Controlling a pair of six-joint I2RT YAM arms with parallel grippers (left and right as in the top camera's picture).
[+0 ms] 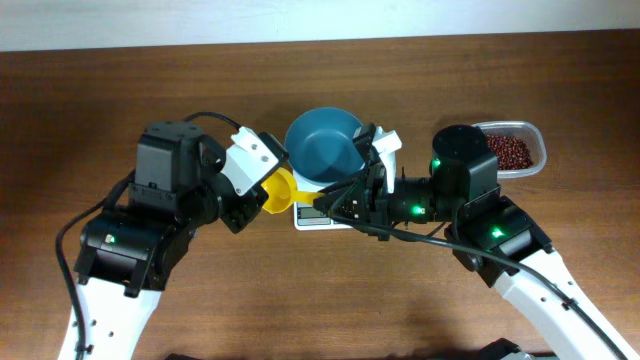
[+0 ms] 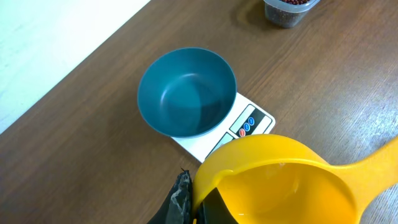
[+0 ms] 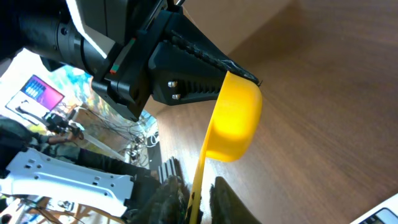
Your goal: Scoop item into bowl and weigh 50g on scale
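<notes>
- My left hand is clamped on the cup edge of the yellow scoop, holding it in the air above the surface, just left of the scale. The cup is empty.
- I judge this step to be passing the scoop across. The handle runs off to the right, straight towards my other hand, so the left should hold firm and motionless until the right grip is sure.
- The scale sits mid-surface with the bowl on its plate. The bowl is empty, so no weighing has begun. I want to clear its near rim when I swing the scoop away; a knock would shift it on the plate.
- My right hand has its fingers on either side of the thin handle, very near it. I cannot tell whether they are pinching it yet. I should close squarely on the flat of the handle, back from the cup, so it does not twist under a load.
- Only then should the left let go and back off to the left.
- The beans lie in the clear tub at the far right, well apart from the bowl. That is my next reach.
</notes>
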